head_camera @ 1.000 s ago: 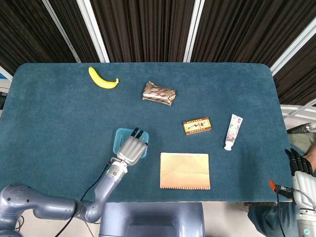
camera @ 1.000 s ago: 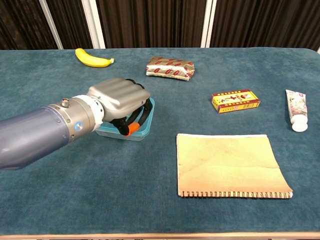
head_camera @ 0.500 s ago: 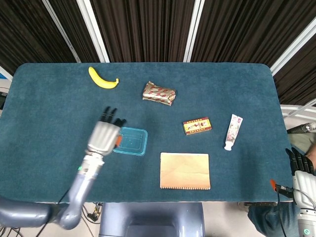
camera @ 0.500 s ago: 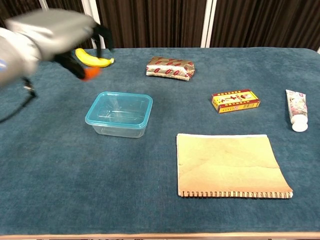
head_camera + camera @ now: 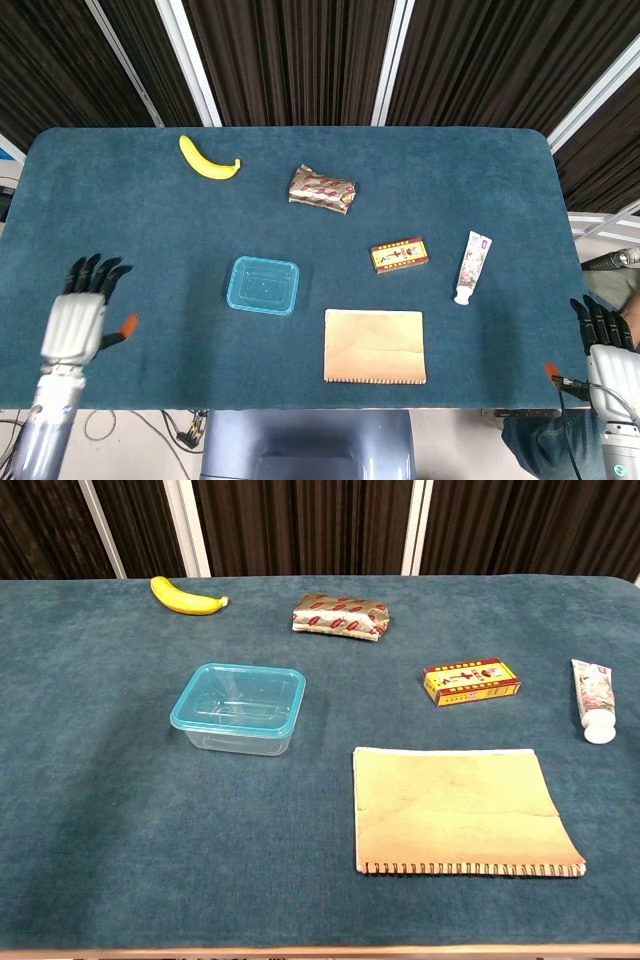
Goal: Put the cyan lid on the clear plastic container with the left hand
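The clear plastic container stands near the table's middle with the cyan lid sitting on its rim. My left hand hovers over the table's left front part, well left of the container, fingers spread and holding nothing. It does not show in the chest view. My right hand hangs beyond the table's right front corner with its fingers apart and empty.
A banana lies at the back left and a foil packet behind the container. A red and yellow box, a toothpaste tube and a tan spiral notebook lie to the right.
My left hand lifted off the lidded container and swung left to the table's left side, out of the chest view. The container stays put with its lid on. The right hand barely moved.
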You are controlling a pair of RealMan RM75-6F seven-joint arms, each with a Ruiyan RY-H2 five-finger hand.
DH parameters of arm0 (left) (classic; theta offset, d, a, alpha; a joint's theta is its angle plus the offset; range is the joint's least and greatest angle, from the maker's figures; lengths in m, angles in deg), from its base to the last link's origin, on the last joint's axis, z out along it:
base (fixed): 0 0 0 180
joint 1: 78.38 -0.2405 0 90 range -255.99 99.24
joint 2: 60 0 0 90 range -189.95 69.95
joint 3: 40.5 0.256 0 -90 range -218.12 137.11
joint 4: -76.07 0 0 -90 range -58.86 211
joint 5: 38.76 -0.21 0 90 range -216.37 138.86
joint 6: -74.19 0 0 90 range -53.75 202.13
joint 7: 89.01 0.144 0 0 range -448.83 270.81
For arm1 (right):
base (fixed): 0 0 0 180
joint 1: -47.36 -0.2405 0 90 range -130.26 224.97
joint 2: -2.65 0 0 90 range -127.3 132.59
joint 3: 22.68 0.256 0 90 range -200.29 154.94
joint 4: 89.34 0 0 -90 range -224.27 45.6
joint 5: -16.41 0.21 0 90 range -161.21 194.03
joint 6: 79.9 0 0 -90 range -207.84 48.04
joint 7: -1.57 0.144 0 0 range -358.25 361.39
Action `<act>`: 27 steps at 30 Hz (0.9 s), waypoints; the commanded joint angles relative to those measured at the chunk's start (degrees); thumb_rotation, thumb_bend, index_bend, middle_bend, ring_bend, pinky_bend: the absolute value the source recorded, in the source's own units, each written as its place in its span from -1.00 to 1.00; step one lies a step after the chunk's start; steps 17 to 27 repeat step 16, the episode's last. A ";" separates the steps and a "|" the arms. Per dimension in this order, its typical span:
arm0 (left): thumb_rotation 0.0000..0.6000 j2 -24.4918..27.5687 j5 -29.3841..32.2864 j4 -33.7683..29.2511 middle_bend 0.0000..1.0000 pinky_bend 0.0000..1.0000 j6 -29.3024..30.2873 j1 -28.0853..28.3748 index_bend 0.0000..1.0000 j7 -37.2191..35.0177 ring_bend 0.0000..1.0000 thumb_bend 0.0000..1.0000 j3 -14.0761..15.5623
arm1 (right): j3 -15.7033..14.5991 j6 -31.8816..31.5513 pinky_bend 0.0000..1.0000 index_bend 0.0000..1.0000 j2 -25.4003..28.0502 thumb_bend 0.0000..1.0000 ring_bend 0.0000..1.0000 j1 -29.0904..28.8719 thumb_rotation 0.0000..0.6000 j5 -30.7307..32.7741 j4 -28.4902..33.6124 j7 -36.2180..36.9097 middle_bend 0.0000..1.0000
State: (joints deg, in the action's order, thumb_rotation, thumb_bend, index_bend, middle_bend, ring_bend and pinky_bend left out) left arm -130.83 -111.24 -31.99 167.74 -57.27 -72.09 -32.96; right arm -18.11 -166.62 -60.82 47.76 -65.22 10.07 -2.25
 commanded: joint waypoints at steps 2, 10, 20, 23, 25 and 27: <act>1.00 2.12 -3.93 4.53 -0.80 -1.00 1.83 -5.58 -0.64 -8.19 -1.00 -0.44 3.90 | -0.46 -0.62 -1.00 -0.96 0.12 -0.46 -1.00 -0.03 1.00 -1.59 -0.68 0.25 -1.00; 1.00 3.39 -6.13 5.91 -0.82 -1.00 2.63 -8.97 -0.67 -13.27 -1.00 -0.45 2.48 | -1.20 -0.21 -1.00 -0.96 0.49 -0.46 -1.00 -0.42 1.00 -3.56 -0.86 1.20 -1.00; 1.00 2.99 -6.77 7.06 -0.82 -1.00 2.21 -10.01 -0.67 -13.14 -1.00 -0.45 0.16 | -1.30 -0.34 -1.00 -0.96 0.63 -0.46 -1.00 -0.27 1.00 -3.44 -0.78 1.38 -1.00; 1.00 2.99 -6.77 7.06 -0.82 -1.00 2.21 -10.01 -0.67 -13.14 -1.00 -0.45 0.16 | -1.30 -0.34 -1.00 -0.96 0.63 -0.46 -1.00 -0.27 1.00 -3.44 -0.78 1.38 -1.00; 1.00 2.99 -6.77 7.06 -0.82 -1.00 2.21 -10.01 -0.67 -13.14 -1.00 -0.45 0.16 | -1.30 -0.34 -1.00 -0.96 0.63 -0.46 -1.00 -0.27 1.00 -3.44 -0.78 1.38 -1.00; 1.00 2.99 -6.77 7.06 -0.82 -1.00 2.21 -10.01 -0.67 -13.14 -1.00 -0.45 0.16 | -1.30 -0.34 -1.00 -0.96 0.63 -0.46 -1.00 -0.27 1.00 -3.44 -0.78 1.38 -1.00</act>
